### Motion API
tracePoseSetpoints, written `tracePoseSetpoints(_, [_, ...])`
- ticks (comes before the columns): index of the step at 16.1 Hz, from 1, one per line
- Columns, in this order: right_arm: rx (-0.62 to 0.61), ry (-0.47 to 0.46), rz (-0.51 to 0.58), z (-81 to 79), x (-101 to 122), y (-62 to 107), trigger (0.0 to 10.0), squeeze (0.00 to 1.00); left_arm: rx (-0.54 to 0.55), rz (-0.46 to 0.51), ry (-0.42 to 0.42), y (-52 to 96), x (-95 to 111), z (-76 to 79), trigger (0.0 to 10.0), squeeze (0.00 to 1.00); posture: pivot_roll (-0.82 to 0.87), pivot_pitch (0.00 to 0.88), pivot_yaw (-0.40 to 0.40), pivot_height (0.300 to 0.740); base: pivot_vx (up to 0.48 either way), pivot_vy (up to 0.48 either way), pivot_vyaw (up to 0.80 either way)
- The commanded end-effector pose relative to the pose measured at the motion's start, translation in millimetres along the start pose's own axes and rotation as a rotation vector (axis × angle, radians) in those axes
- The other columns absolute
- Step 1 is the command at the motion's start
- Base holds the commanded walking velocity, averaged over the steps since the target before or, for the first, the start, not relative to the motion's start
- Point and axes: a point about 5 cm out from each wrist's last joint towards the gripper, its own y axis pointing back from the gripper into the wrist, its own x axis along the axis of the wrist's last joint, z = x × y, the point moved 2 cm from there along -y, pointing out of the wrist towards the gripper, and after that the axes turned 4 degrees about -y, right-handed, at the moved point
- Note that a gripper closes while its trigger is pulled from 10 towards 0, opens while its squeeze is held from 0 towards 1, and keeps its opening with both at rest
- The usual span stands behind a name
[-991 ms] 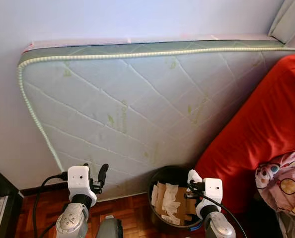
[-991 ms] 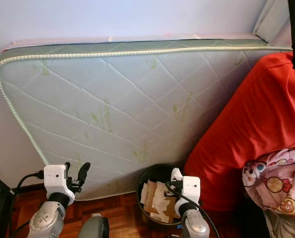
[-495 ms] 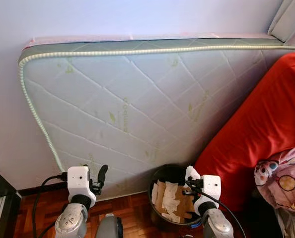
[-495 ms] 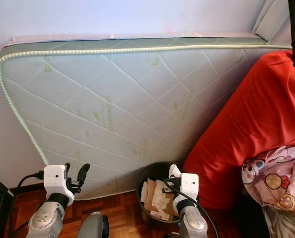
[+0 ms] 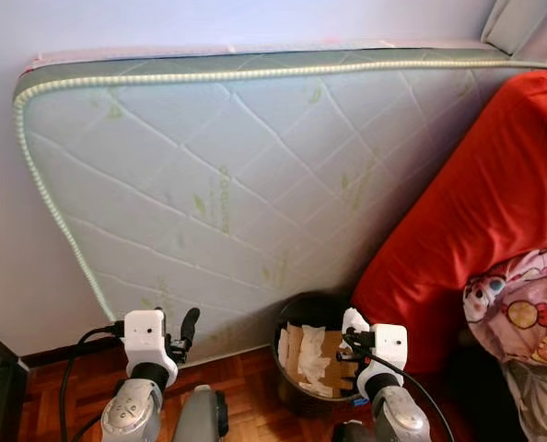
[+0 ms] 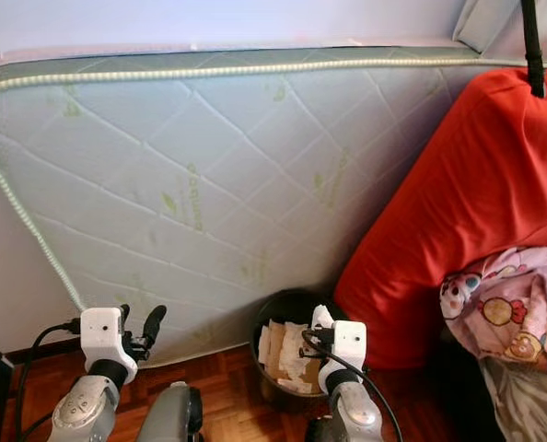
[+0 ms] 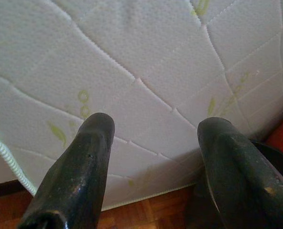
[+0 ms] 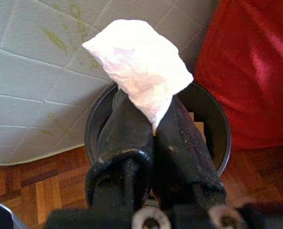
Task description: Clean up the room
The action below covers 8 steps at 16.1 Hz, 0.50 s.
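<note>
crumpled tissue (image 8: pixel 139 64) sits pinched in the right gripper (image 8: pixel 148 119) over the black bin (image 5: pixel 296 318) at lower centre; next, spread the fingers to drop it. left gripper (image 7: pixel 156 143) gapes empty.

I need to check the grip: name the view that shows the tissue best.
Right wrist view: the tissue sits pinched in the right gripper, over the bin. The eye views show a small white scrap at that gripper.
</note>
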Motion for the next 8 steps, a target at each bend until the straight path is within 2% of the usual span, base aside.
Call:
tracePoseSetpoints(1, [-0.015,-0.014,0.010,1.5,2.7,-1.2,10.0,0.00,-0.013,0.003,0.000,0.0,2.0,1.7,10.0,0.00,0.11,0.077,-0.083,0.611,0.000,0.000,0.00])
tracePoseSetpoints(8, [-0.016,-0.090,-0.024,1.8,-2.0,-2.1,10.0,0.00,-0.025,-0.001,0.003,0.0,2.1,3.4,10.0,0.00,0.10,0.076,-0.075,0.611,0.000,0.000,0.00])
